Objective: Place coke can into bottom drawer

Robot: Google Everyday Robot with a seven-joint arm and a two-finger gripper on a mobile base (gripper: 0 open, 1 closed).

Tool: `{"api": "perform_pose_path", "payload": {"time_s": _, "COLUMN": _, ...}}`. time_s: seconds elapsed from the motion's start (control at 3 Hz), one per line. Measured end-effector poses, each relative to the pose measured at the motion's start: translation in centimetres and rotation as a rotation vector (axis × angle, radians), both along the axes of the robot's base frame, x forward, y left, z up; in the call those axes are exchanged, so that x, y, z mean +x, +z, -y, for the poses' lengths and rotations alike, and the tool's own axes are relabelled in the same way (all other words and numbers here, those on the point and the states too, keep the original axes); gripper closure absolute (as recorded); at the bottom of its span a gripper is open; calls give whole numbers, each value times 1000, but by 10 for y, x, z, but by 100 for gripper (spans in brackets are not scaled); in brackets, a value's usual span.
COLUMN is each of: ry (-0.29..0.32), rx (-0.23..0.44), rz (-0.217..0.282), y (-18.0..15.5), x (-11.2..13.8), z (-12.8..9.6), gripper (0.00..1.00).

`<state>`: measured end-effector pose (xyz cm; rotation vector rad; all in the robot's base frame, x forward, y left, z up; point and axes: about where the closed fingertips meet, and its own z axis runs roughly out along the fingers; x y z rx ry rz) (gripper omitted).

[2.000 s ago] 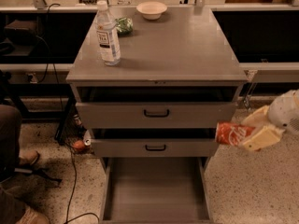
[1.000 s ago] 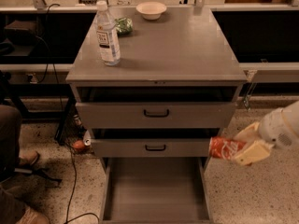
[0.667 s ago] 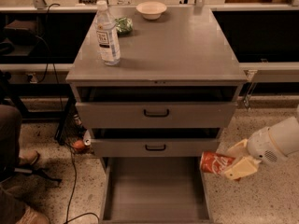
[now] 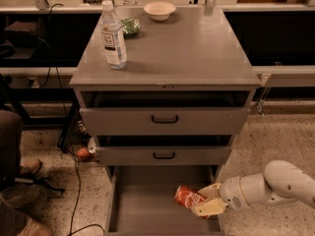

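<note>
The coke can (image 4: 188, 197), red with white lettering, is held tilted on its side over the right part of the bottom drawer (image 4: 142, 200), which is pulled out wide with a flat gray floor. My gripper (image 4: 204, 201) is shut on the can, its cream fingers (image 4: 209, 208) clamped around the can's right end. The white arm (image 4: 275, 183) reaches in from the right edge. I cannot tell whether the can touches the drawer floor.
Two upper gray drawers with black handles (image 4: 165, 119) stand slightly open above. On the cabinet top are a clear water bottle (image 4: 113, 36), a white bowl (image 4: 159, 10) and a green bag (image 4: 130, 26). A person's leg and shoe (image 4: 19, 166) and cables lie at the left.
My gripper has carried the coke can down and to the left, from beside the cabinet's right side at middle-drawer height to over the open bottom drawer.
</note>
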<state>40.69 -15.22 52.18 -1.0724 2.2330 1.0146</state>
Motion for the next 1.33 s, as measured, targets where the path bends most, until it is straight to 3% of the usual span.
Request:
{"api": "perform_pose_path", "payload": {"time_s": 0.33, "ry": 0, "rx": 0, "rz": 0, "y": 0, "x": 0, "z": 0, "gripper": 100}}
{"api": "perform_pose_path", "payload": {"time_s": 0.67, "ry": -26, "rx": 21, "rz": 5, "y": -36, "x": 13, "z": -1, "gripper": 100}}
{"api": "perform_pose_path", "payload": {"time_s": 1.0, "ry": -92, "rx": 63, "rz": 9, "y": -119, "x": 52, "z": -16, "gripper": 100}}
{"api": "perform_pose_path", "payload": {"time_s": 1.33, "ry": -115, "rx": 77, "rz": -8, "y": -174, "x": 71, "z": -33, "gripper": 100}}
